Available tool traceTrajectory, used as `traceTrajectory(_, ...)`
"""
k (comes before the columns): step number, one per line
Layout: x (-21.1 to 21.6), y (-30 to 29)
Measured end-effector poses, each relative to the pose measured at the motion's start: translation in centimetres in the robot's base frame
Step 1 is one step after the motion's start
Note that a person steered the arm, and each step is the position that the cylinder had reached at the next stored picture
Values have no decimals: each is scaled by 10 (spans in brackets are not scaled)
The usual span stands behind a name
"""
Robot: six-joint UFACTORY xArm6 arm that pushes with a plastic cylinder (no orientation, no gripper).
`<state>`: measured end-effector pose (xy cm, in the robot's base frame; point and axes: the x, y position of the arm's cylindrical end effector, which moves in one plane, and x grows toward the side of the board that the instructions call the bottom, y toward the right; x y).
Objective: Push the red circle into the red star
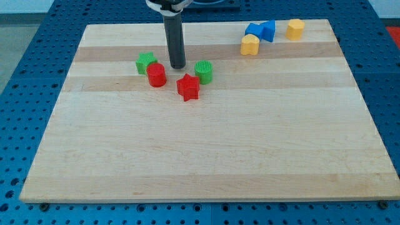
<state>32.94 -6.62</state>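
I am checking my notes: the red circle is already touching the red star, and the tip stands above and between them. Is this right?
Not quite. In the camera view the red circle and red star are apart, with bare board between them. My tip does stand above and between them.

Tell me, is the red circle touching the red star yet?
Not yet. The red circle sits apart from the red star, with bare wood between them. My tip is just above that gap.

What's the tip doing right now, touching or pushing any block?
My tip: holding nothing, resting on the board above the gap between the red circle and the red star; contact with either block cannot be told.
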Motion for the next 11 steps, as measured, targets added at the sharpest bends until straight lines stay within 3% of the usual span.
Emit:
traceTrajectory(1, 0, -3)
traceTrajectory(3, 1, -88)
traceTrajectory(4, 1, -90)
traceTrajectory(8, 34, -65)
traceTrajectory(11, 45, -4)
